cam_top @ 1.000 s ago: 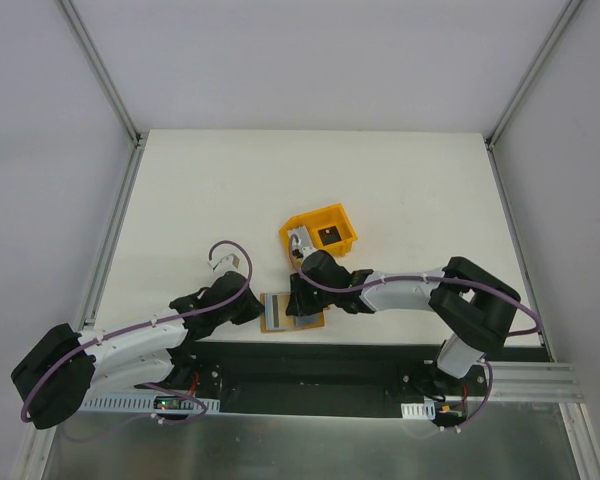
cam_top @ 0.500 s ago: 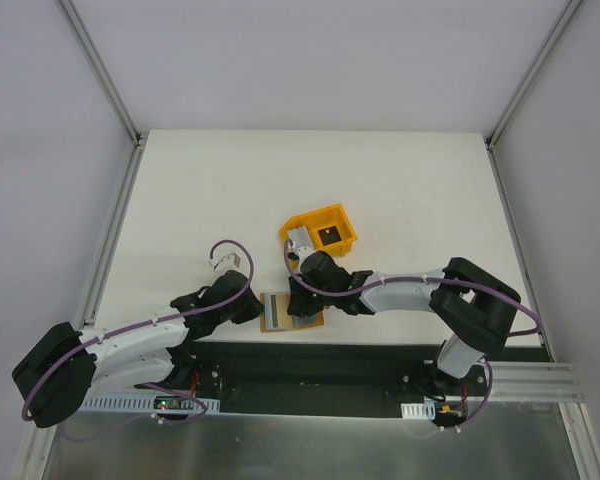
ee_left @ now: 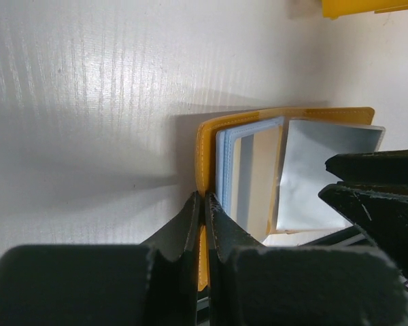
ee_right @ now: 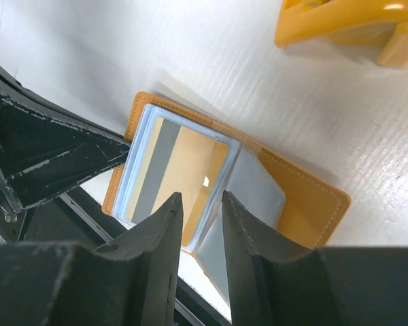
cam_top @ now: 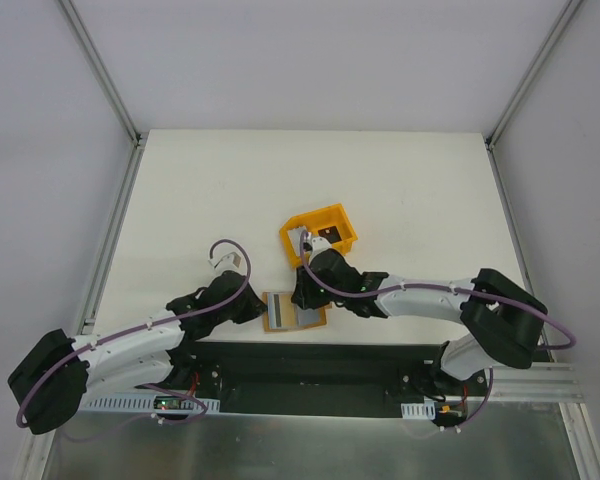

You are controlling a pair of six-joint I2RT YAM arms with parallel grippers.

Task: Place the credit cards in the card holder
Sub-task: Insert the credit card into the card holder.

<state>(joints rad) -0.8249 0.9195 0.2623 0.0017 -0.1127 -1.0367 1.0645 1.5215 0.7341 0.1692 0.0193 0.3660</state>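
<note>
**Found card holder (cam_top: 294, 311) lying open at the near edge of the tabletop (cam_top: 230, 200), about midway along it, pinched by left gripper (ee_left: 204, 201).**

Noted orange-tan, leather-like cover with a stitched border and rounded corners, and clear-fronted pale grey pockets inside. Saw one of the credit cards (ee_right: 183, 163), tan with a grey stripe, flat in the front pocket, bearing a tiny pale mark too small to read. Logged left gripper clamped tight on the cover's edge nearest the left arm. Logged right gripper (ee_right: 198, 200) over the pockets, jaws parted by a narrow gap, nothing seen between them. Recorded tabletop as white and finely ribbed. Noted beyond the holder, just behind right gripper, a yellow-orange plastic bin (cam_top: 315, 214) with a dark card (cam_top: 326, 234) inside.
</note>
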